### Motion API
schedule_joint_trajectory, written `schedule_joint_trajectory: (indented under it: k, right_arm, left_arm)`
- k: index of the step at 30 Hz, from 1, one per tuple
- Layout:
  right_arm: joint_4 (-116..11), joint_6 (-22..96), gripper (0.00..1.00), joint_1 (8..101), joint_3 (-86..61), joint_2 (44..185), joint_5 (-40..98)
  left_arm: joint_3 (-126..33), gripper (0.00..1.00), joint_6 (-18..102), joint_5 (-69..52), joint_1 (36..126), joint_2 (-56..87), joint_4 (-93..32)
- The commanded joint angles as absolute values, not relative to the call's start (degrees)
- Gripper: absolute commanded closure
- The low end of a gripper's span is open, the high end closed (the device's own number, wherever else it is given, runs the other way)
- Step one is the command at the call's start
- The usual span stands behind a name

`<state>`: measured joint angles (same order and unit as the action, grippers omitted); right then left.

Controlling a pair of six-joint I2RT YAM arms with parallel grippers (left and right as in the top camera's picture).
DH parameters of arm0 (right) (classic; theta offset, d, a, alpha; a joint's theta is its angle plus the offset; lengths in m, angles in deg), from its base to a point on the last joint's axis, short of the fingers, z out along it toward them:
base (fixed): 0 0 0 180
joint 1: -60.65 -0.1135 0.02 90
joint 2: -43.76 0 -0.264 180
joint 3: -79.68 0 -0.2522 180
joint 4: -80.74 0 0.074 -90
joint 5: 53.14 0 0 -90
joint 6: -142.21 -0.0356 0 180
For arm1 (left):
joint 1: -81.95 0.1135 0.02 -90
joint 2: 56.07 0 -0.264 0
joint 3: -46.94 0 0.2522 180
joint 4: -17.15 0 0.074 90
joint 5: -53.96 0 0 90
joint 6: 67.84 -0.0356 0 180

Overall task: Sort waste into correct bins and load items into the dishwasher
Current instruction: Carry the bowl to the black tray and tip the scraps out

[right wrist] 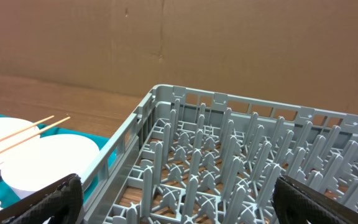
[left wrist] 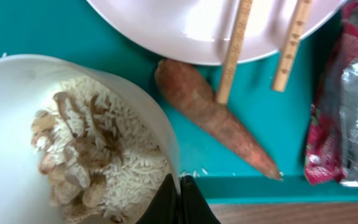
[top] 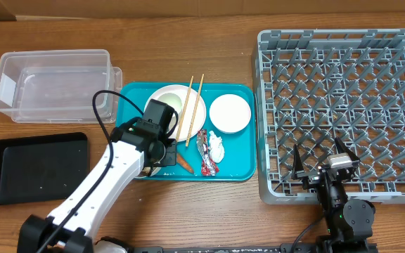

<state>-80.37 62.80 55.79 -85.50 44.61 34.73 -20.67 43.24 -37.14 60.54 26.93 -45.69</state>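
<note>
My left gripper is shut on the rim of a white bowl holding rice and beige scraps, at the teal tray's front left. A reddish-brown sweet potato lies next to the bowl. Wooden chopsticks rest across the large white plate. A second white bowl, white tissue and red-and-silver wrapper lie on the tray. My right gripper is open over the grey dish rack near its front edge.
The clear plastic tub stands at the back left. The black tray lies at the front left. The teal tray sits between them and the rack. A black cable loops over the tray's left edge.
</note>
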Motion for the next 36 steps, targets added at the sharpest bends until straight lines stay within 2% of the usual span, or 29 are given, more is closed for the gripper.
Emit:
schedule_joint_trajectory:
  k: [1, 10, 16, 22, 28, 34, 36]
  right_arm:
    - [-80.9, 62.9, 0.00, 55.8, -86.1, 44.2, 34.6]
    - [-80.9, 62.9, 0.00, 55.8, -86.1, 44.2, 34.6]
    - [-80.9, 62.9, 0.00, 55.8, -86.1, 44.2, 34.6]
    - [-80.9, 62.9, 0.00, 55.8, -86.1, 44.2, 34.6]
    - [-80.9, 62.9, 0.00, 55.8, -86.1, 44.2, 34.6]
    - [-80.9, 62.9, 0.00, 55.8, -86.1, 44.2, 34.6]
    - [-80.9, 62.9, 0.00, 55.8, -86.1, 44.2, 34.6]
  left_arm:
    - [-23.3, 0.96, 44.0, -36.1, 60.2, 22.7, -47.2]
    - [-23.5, 0.96, 41.4, -38.1, 60.6, 15.2, -51.2]
    - [-31.4, 0.96, 38.5, -38.4, 67.6, 14.6, -60.5]
    - [-33.1, 0.96, 37.1, -39.8, 81.9, 14.7, -63.5]
    - [-32.9, 0.96, 35.3, -31.6, 100.7, 14.7, -60.8]
    - [-28.3, 0.96, 34.6, -29.4, 110.2, 14.7, -54.3]
    - [-25.1, 0.96, 34.7, -33.4, 110.4, 14.8, -49.6]
